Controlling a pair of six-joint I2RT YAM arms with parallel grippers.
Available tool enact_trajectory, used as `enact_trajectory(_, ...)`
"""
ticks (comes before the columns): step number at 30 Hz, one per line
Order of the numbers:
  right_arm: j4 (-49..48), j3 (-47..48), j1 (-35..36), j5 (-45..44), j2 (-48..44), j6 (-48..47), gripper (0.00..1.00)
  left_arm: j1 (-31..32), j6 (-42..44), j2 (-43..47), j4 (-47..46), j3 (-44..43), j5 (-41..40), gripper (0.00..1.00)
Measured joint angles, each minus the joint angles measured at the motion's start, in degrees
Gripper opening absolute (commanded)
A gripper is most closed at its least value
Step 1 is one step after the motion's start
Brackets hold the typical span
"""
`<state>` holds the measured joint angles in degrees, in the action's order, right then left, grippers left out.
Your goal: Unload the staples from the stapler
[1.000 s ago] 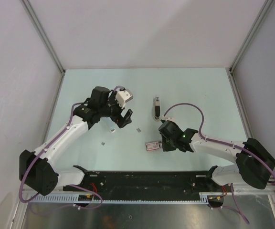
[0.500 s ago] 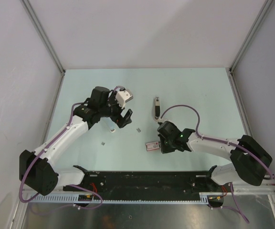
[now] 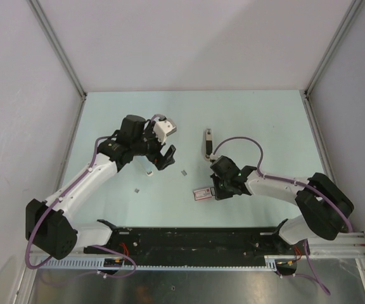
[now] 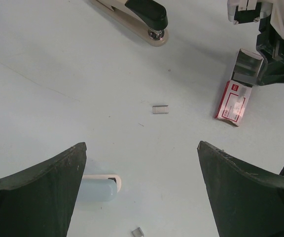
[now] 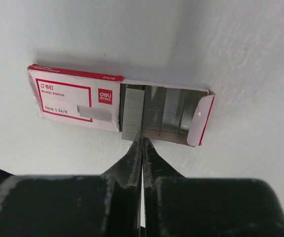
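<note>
The stapler (image 3: 208, 143) lies shut on the table at centre back, black with a pale end; it also shows at the top of the left wrist view (image 4: 138, 16). Loose staples: a short strip (image 4: 160, 109), seen from above too (image 3: 184, 171), and a tiny bit (image 4: 137, 231). My left gripper (image 3: 161, 159) is open and empty above the table (image 4: 142, 197), left of the stapler. My right gripper (image 5: 142, 141) is shut, its tips against the near edge of an open red-and-white staple box (image 5: 73, 98) with staple strips (image 5: 132, 114) inside.
The staple box (image 3: 201, 193) lies in front of the stapler, also in the left wrist view (image 4: 235, 98). A small pale blue and white piece (image 4: 96, 188) lies by my left finger (image 4: 33, 197). Another staple bit (image 3: 137, 189) lies further left.
My right gripper has shifted slightly back and left along the staple box, its arm swinging with it. The left arm has not moved.
</note>
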<state>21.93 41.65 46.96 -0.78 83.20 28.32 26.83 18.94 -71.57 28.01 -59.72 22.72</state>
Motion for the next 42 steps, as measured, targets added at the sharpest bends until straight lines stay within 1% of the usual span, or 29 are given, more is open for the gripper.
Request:
enact_trajectory(19, 0.46, 2.01, -0.59, 2.08, 0.79, -1.46, 0.01, 0.0, 0.09, 0.0, 0.33, 0.0, 0.15, 1.0)
enact_trajectory(21, 0.59, 2.45, -0.59, 2.78, 0.46, -1.62, 0.06, 0.0, 0.11, 0.0, 0.5, 0.0, 0.13, 1.0)
enact_trajectory(26, 0.52, 4.52, -0.52, 3.28, -3.02, -1.97, 0.34, 0.0, 0.37, -0.07, 0.52, 0.0, 0.09, 0.99)
enact_trajectory(28, -0.42, 5.44, -0.39, 2.84, -4.55, -1.77, 0.44, 0.02, 1.25, -0.76, 0.48, 0.0, 0.13, 1.0)
enact_trajectory(30, -1.92, 5.46, 0.13, 1.42, -6.05, -1.09, 0.48, 0.24, 3.19, -2.54, 0.46, 0.0, 0.04, 0.99)
enact_trajectory(32, -4.13, 4.11, 0.83, -0.28, -8.0, -0.07, 0.5, 0.63, 6.34, -5.9, 0.46, -0.04, -0.07, 0.99)
enact_trajectory(35, -7.17, 0.11, 2.97, -3.52, -11.39, 2.49, 0.49, 1.77, 13.16, -12.39, 0.63, -0.22, -0.92, 0.99)
enact_trajectory(39, -8.09, -5.01, 6.32, -9.49, -15.02, 7.39, 0.47, 3.32, 23.8, -21.97, 1.66, -2.19, -1.66, 1.0)
enact_trajectory(42, -9.05, -8.17, 6.99, -12.81, -18.14, 10.34, 0.47, 3.78, 31.61, -25.97, 2.1, -3.61, -0.98, 0.99)
